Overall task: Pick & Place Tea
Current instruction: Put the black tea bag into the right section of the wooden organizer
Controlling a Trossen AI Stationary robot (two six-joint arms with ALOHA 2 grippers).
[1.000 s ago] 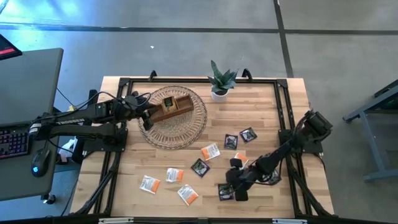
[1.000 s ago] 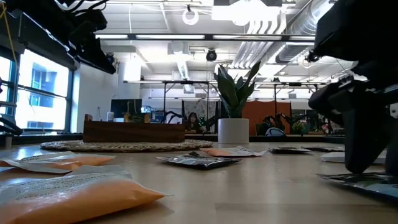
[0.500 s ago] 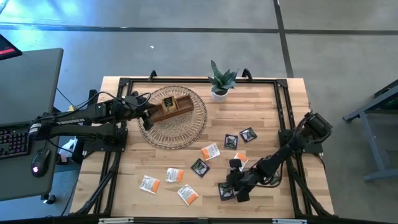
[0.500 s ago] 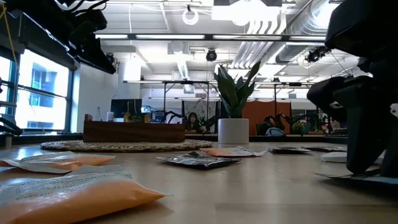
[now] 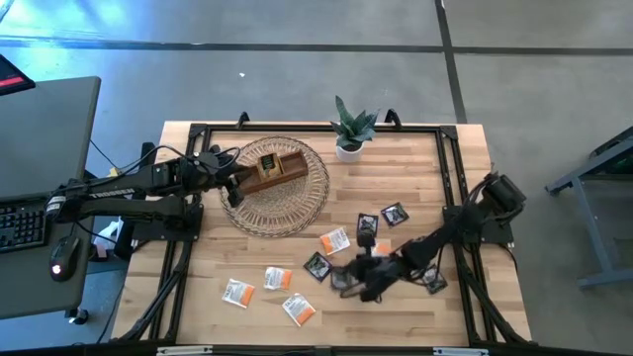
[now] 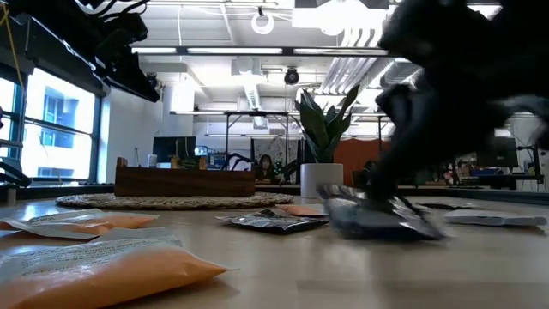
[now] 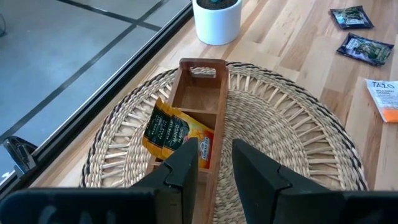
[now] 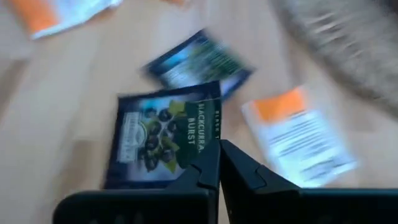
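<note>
Dark sachet pinched by its edge in the right end effector, lifted near the tabletop's front edge, among loose sachets. Yellow sachets upright in the tray on the woven mat. Left end effector over the tray, fingers partly spread.

The woven mat lies on the bench, and the wooden divided tray sits on the mat with two sachets standing in a compartment. Left of the mat the left tool hangs by the tray's end. Right of the mat, at the bench's far edge, stands the potted plant. Nearer than the mat loose sachets lie scattered — among them, right of the mat, the right tool holds a sachet just above the bench.
</note>
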